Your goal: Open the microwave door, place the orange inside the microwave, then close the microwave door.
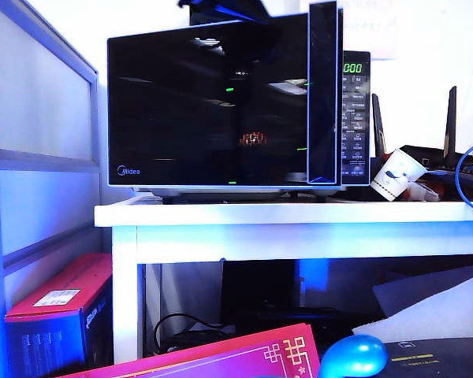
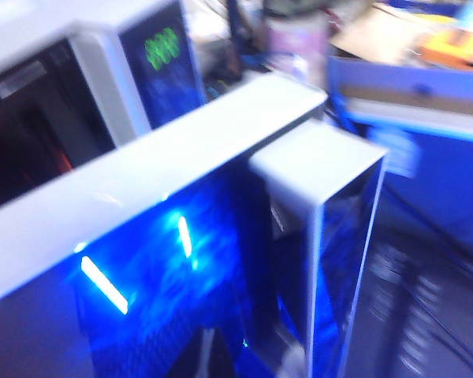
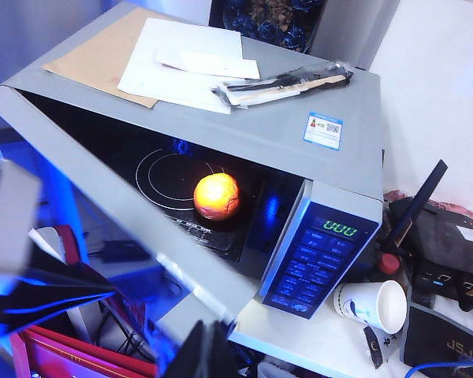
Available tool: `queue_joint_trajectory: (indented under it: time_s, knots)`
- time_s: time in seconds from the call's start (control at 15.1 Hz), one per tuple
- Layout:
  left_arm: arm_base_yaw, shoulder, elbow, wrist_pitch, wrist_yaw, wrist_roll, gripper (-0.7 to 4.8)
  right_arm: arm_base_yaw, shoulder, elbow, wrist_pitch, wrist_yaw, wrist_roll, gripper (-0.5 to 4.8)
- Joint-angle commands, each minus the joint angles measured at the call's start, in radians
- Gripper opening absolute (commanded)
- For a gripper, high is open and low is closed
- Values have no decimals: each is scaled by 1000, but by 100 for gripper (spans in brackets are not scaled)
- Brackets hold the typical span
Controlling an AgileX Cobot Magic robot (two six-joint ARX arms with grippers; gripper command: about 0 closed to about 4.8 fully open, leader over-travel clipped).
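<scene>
Right gripper (image 3: 206, 356): jaws pressed together, holding nothing. It hangs in front of the microwave (image 3: 331, 150), outside the cavity and on the near side of the half-open microwave door (image 3: 142, 236). The orange (image 3: 216, 195) sits well apart from these jaws, on the turntable ring in the middle of the cavity floor, free of any grip.

Left gripper: the left wrist view is blurred and no fingers can be made out, so I cannot tell whether its jaws are wide or narrow. That camera looks down close over the door's top edge and the handle strip (image 2: 331, 236), so the gripper is probably just by the door's free end.

Exterior view: the door fills the centre of the frame, with the handle strip at upper right beside the keypad (image 1: 355, 126). A faint reddish glow at centre may be the orange through the glass.

Step, as judged: opening and placing are done, closing is in hand. The next move needs the left arm to push the door's free edge until it latches, while the right gripper keeps out of the swing.
</scene>
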Motion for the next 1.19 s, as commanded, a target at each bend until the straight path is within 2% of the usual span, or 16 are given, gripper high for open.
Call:
queue_joint_trajectory:
  time_s: [0.07,0.33,0.53,0.86,1.19]
  knots:
    - [-50,52,3,146,-160,7,-5,1,8,3,16,-1,-2,-2]
    - [-76,124,3,322,-373,7,-6,1,10,3,45,-2,-2,-2]
    - [-73,180,3,453,-491,8,-6,1,10,3,48,-61,-1,-2]
    - [-72,240,5,608,-560,53,-6,1,10,3,46,-64,-1,-2]
    - [-23,254,5,633,-579,60,-6,1,10,3,45,-65,0,-2]
